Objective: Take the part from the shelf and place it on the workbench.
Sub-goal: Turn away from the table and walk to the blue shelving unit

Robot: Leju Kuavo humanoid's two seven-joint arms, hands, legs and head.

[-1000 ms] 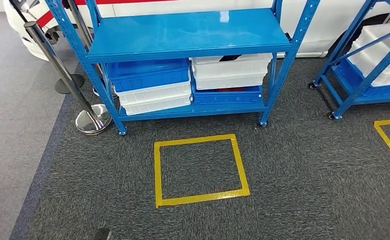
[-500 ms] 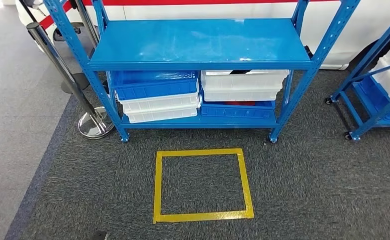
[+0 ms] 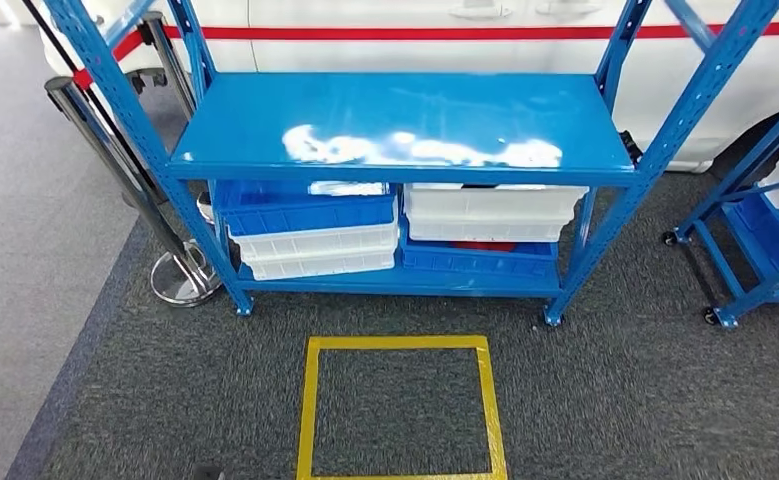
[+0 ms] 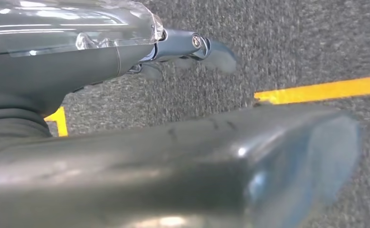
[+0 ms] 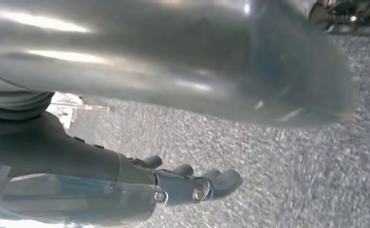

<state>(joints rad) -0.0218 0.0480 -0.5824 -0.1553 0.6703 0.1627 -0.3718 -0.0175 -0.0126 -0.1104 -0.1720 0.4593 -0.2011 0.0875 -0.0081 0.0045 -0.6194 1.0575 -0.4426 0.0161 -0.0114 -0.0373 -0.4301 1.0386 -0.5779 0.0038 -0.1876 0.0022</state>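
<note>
From my head view, the blue shelf [image 3: 405, 125] stands straight ahead on grey carpet [image 3: 615, 400], its middle board bare and glossy. On the bottom board sit stacked bins: a blue bin [image 3: 305, 207] over white bins [image 3: 310, 250] on the left, a white bin [image 3: 493, 212] over a blue bin [image 3: 475, 260] on the right. Something red [image 3: 485, 245] shows between the right pair; I cannot tell whether that is the part. A yellow taped square [image 3: 400, 410] lies on the floor just before the shelf, and a chrome stanchion [image 3: 180, 275] stands to its left.

In my left wrist view, my left hand [image 4: 187, 52] hangs over the carpet, fingers [image 4: 218, 54] loosely extended and apart, holding nothing, yellow tape [image 4: 320, 89] beyond.

In my right wrist view, my right hand [image 5: 192, 183] hangs likewise, fingers [image 5: 228, 180] gently curved and apart, holding nothing.
</note>
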